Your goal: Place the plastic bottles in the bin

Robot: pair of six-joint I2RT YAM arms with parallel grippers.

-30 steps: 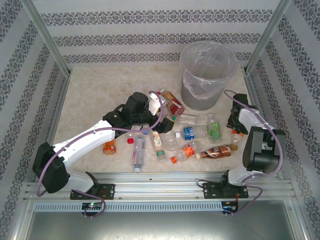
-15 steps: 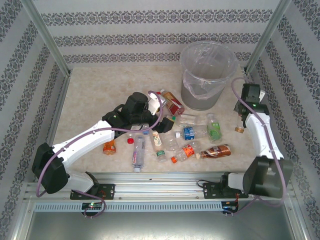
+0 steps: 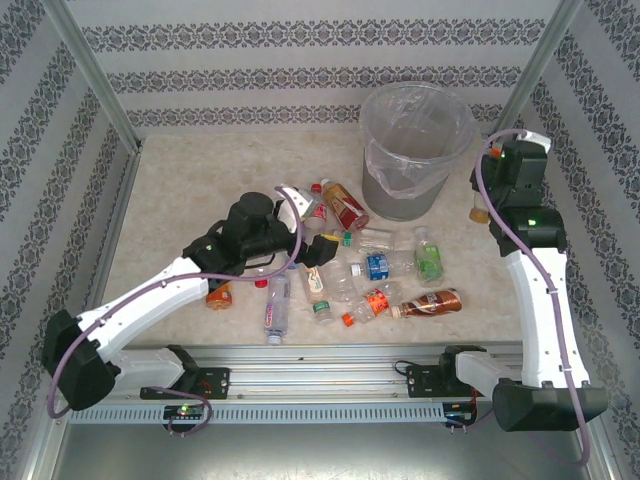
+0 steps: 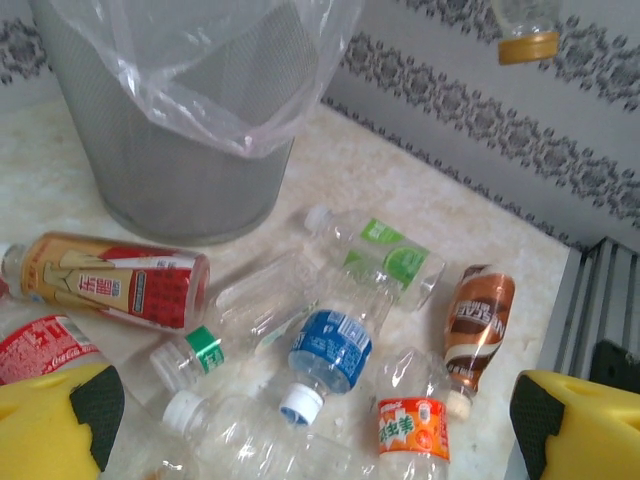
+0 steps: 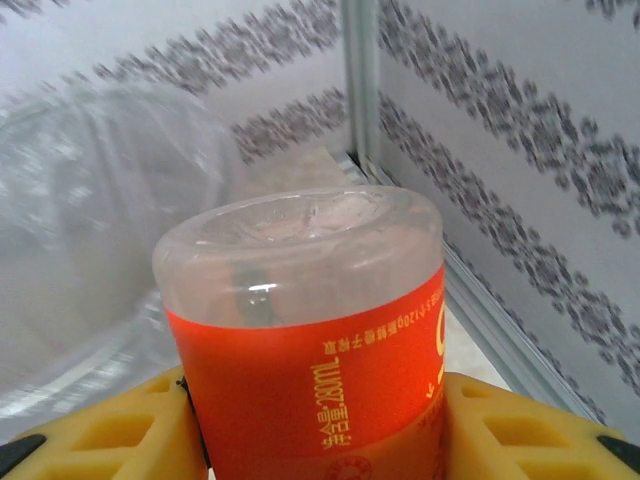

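As I judge it, the step in hand is the carrying of one bottle to the bin (image 3: 405, 195). To do it well, the left gripper (image 3: 318, 250) should wait in front of the bin and to its left, so that the two arms do not meet over the opening. The right gripper (image 3: 483, 203) should go left until the orange-labelled bottle (image 5: 310, 370) hangs over the middle of the bin's mouth, clear of the rim and of the bag liner (image 4: 290, 70). Only then should it let go, because a release too near the rim could send the bottle back onto the table (image 3: 200, 190).

The left arm reaches forward and inward from its base, with the wrist well above the heap of plastic bottles (image 3: 350, 275) that lies in front of the bin. Its jaws stand wide apart and hold nothing. In the left wrist view the blue-labelled bottle (image 4: 330, 350) lies below, between them. The right arm rises from its base and stretches forward, with the gripper just to the right of the bin and not yet over the opening. This gripper is closed on the orange-labelled bottle, which hangs with its orange cap (image 4: 528, 45) downward.
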